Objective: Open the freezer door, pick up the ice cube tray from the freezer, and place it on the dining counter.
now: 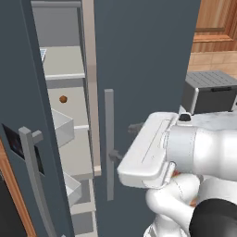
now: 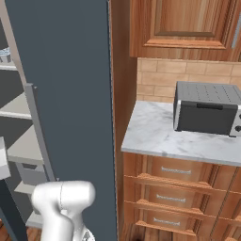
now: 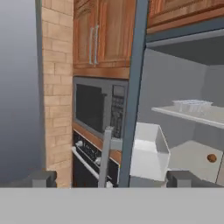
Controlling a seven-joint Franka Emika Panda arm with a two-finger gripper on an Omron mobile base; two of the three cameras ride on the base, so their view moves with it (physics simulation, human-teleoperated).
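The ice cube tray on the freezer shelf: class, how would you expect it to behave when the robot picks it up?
The ice cube tray looks thin-walled and see-through, so probably light and somewhat bendy. It lies flat on the shelf, so it is unlikely to roll or tip. Its smooth, glossy-looking walls may slip between the jaws; gripping across a rim seems safest.

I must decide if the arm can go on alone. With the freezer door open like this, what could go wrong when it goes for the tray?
1. The freezer door stands only partly open, and its edge and white bin sit beside the path to the tray; the arm may knock them.
2. The tray lies near the front of a high shelf, so the open gripper might push it deeper.
3. A small brown object on the lower shelf could be bumped.
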